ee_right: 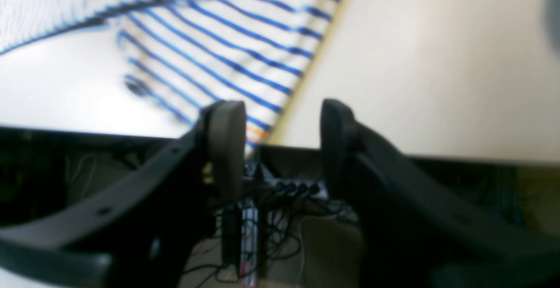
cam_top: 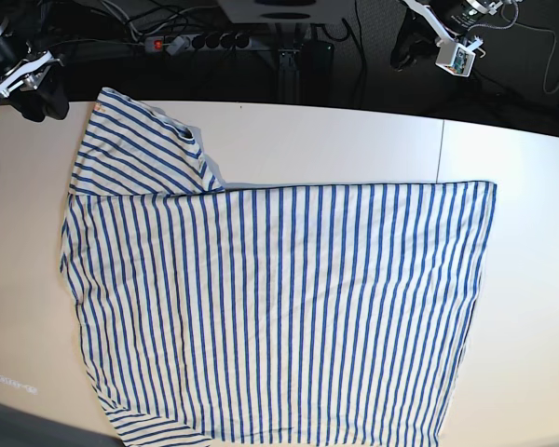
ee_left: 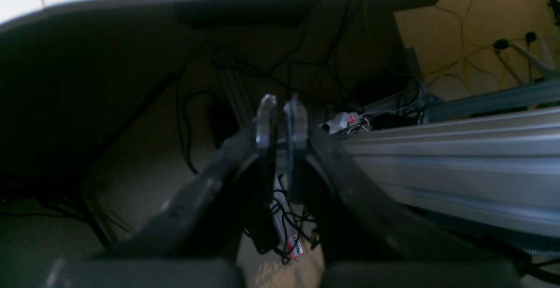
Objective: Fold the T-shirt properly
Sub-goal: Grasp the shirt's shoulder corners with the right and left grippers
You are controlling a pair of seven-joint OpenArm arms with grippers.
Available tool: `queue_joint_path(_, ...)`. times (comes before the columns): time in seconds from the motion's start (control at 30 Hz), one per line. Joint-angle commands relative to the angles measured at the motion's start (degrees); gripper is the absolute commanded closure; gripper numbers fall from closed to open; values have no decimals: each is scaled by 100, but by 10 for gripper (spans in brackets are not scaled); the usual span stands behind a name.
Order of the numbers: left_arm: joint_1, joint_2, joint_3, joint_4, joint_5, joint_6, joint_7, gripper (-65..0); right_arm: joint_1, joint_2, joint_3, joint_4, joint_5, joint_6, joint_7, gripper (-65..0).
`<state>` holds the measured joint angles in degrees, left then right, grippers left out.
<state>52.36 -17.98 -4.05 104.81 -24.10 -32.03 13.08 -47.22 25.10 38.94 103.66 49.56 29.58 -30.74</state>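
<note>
T-shirt (cam_top: 279, 298) lies spread flat on the table (cam_top: 354, 140). Right gripper (ee_right: 280, 126) gapes empty over the table's far edge; left gripper (ee_left: 282, 106) pinched shut, empty. Best to grasp the sleeve cleanly, both layers.

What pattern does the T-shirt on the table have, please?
Thin blue stripes on cream-white T-shirt, clearest in base view.

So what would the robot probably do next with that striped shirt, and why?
Probably bring the right end effector, open and empty, down onto the sleeve near it. The T-shirt lies spread flat on the table, not yet folded, and only the left end effector sits off beyond the table's far edge; the right is over that edge.
</note>
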Motion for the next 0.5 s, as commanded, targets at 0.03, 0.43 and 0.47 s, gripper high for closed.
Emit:
queue_joint_path(0.03, 68, -31, -15, 98, -55, -81, -96, -76, 188, 146, 61, -358, 201, 214, 85, -281)
queue_joint_path(0.43, 68, -31, -15, 98, -52, -83, -96, -76, 1281, 251, -579, -1720, 361, 234, -131, -281)
queue_joint_path(0.47, 66, -31, -15, 98, -52, -83, -79, -76, 1360, 249, -686, -1768, 332, 234, -133, -281)
